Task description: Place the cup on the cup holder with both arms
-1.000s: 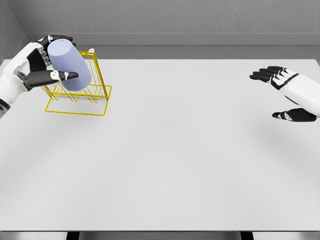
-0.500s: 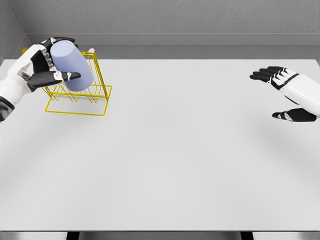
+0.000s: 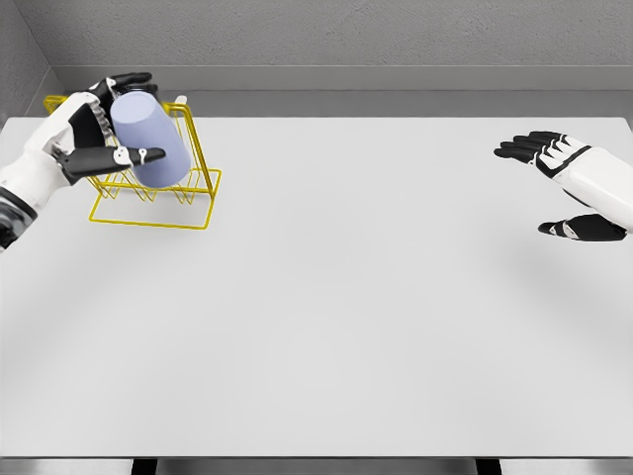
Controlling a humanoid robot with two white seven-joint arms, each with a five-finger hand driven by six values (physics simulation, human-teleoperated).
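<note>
Pale grey and matt, the tabletop [image 3: 336,297] fills most of the head view, with a darker grey wall running along its far edge. A yellow wire cup holder [image 3: 158,193] stands on the tabletop at the far left; its rectangular base frame lies flat on the surface and its upright wires rise behind the cup.

The left arm enters from the left edge, white-shelled, with dark finger joints. The left hand [image 3: 94,134] is clamped on the cup [image 3: 148,139], a lavender cylinder held tilted, its top leaning to the far left and its lower end pointing to the near right. The thumb crosses the near face of the cup and the remaining fingers wrap over its top. The cup sits directly over the cup holder, overlapping its upper wires in this view. Contact between the cup and the wires cannot be confirmed.

The right arm enters from the right edge. The right hand [image 3: 564,188] hovers over the far right of the tabletop, fingers close together and extended leftward, thumb below, holding nothing, well apart from the cup and the cup holder.
</note>
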